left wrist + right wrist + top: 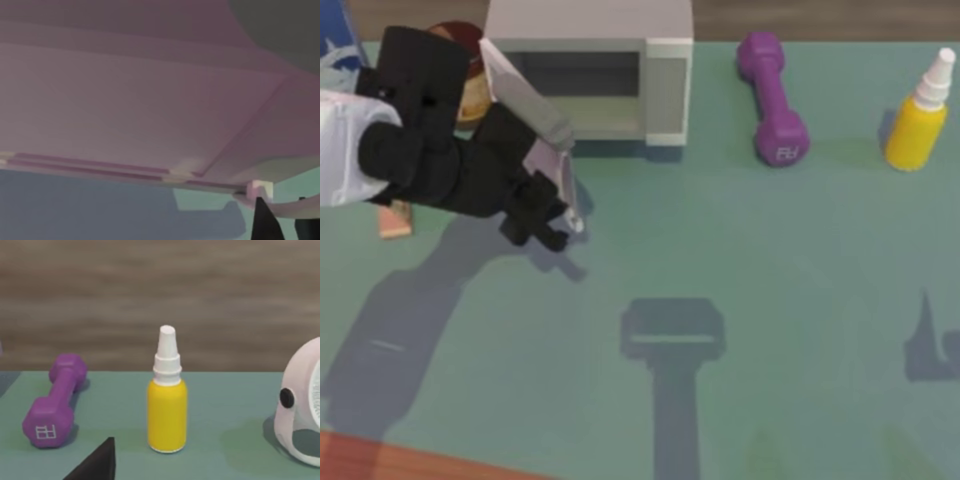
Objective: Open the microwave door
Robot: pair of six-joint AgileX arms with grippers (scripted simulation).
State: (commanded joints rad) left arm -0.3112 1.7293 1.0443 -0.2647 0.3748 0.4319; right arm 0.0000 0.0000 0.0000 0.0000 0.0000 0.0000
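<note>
— Door [535, 105] relative to the left gripper [560, 215]?

— Right at the fingertips. Pinched at its free edge between the dark fingers [262, 222], judging by the left wrist view. Hinged up and away from the gripper, at the microwave [665, 85] corner farthest from the control strip.

— Long axis?

— Diagonal, from the gripper back to the hinge. Upright, thin when seen edge-on from above. Swung well out already, with the cavity exposed, though seemingly short of square to the front.

— So what matters for the coming move?

— Following an arc about that hinge, not a straight tug. Probably sweeping the free edge farther from the control strip while keeping the pinch square to the panel.

— Nearer arm?

— Left, plainly, since it is already on the door. Right arm out of the top view, seemingly parked, looking across at the bottle [167, 410] and dumbbell [52, 407], both well beyond the microwave from the left gripper.

— Materials?

— Flat, rigid, smooth panel with a silver frame round a grey translucent window, and a small pale block at the corner beside the fingers. Slick enough to slip under a loose pinch, at a guess. Boxy, matte silver-grey oven body. Smooth green bench [770, 300] underneath.
</note>
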